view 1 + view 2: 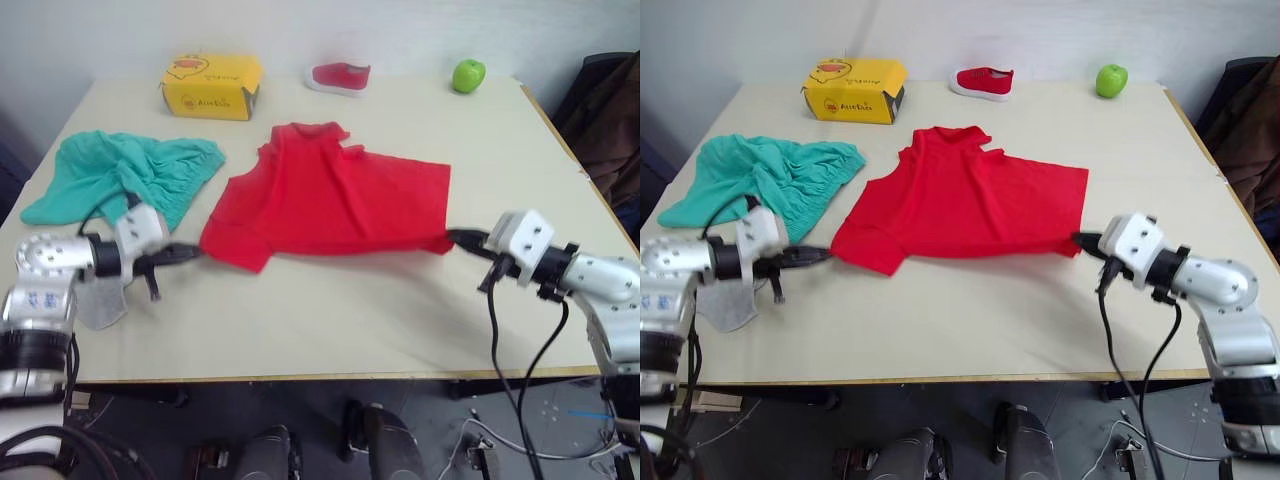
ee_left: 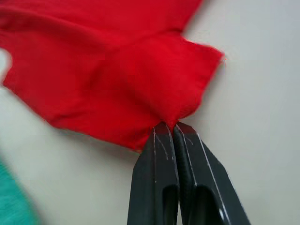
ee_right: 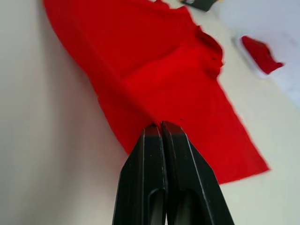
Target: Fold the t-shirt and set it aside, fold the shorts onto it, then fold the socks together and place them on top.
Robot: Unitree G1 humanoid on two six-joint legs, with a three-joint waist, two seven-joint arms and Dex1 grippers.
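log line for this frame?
stage: t-shirt fold | left pincer: shut on sleeve | right pincer: shut on hem | shorts: untouched

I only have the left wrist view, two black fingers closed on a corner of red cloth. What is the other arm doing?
Observer: The right gripper is shut on the t-shirt's opposite near corner.
Operator: Where are the shorts?
Observer: The shorts lie bunched to the shirt's left, apart from it.
Operator: Any socks in sight?
Observer: A light grey sock lies under the left arm, near the table's front edge. I cannot tell if both are there.
Operator: What is at the back?
Observer: A yellow box, a small red shoe and a green apple.
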